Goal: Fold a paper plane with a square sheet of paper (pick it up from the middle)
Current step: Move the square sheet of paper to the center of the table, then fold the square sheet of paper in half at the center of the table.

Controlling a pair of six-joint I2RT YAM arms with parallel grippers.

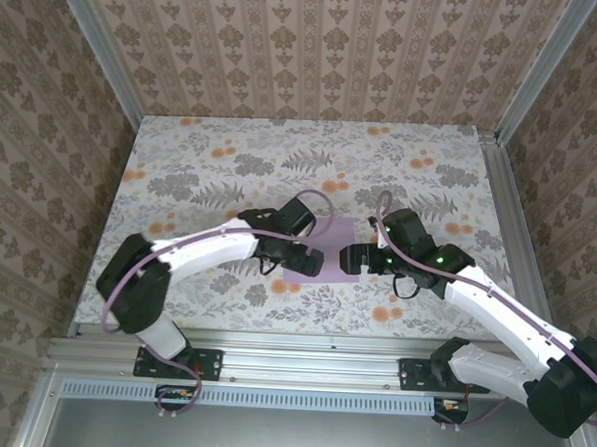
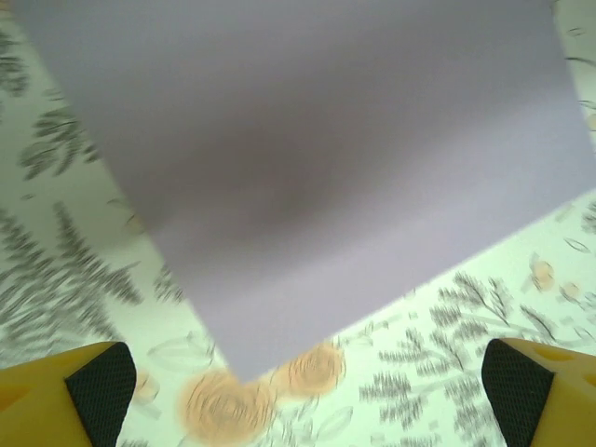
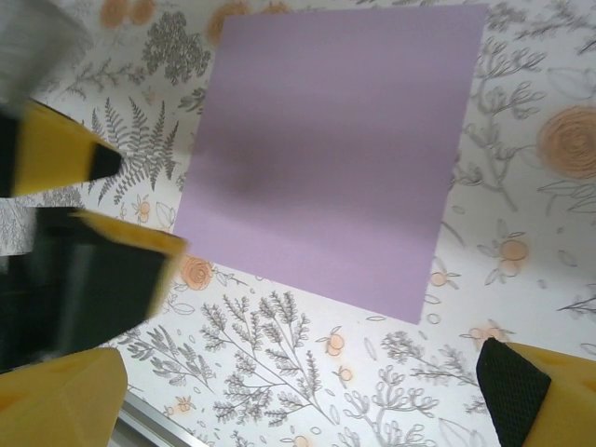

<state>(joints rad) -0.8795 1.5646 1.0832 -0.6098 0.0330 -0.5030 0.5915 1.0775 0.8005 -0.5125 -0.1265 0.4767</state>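
Lavender square sheet of thin paper point(image 1: 333, 235) lies flat, just ahead of both my claws. Left claw point(image 1: 315, 261) and right claw point(image 1: 347, 258) spread wide, empty, the left one lower, facing across it.

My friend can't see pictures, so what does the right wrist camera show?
A lavender square sheet of paper lies flat and unfolded on a floral tablecloth. The right gripper hangs open over it, yellow fingers at the bottom corners, and the left gripper, also open, pokes in from the picture's left beside the paper.
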